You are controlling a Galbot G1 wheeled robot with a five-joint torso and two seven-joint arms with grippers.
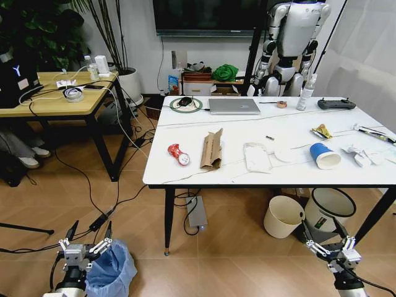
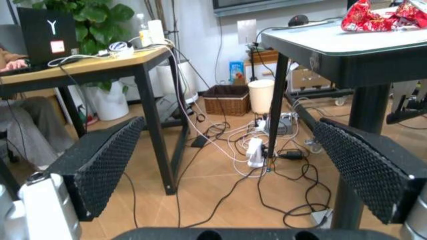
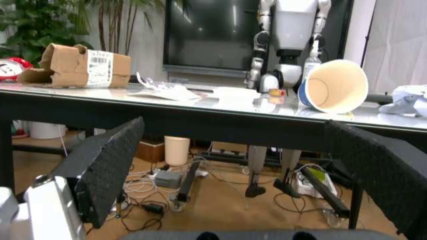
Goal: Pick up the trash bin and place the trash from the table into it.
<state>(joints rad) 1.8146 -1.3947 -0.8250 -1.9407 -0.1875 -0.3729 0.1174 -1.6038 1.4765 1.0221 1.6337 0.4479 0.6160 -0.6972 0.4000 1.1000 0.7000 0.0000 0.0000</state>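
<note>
Both jaws hung spread and empty; the left gripper (image 1: 86,244) should clamp the blue-bagged trash bin's (image 1: 114,267) rim squarely.

The crinkly light-blue bag-lined trash bin (image 1: 111,269) is cut off by the frame's lower edge, beside the left gripper (image 1: 86,237), whose arm hides its near side.
</note>
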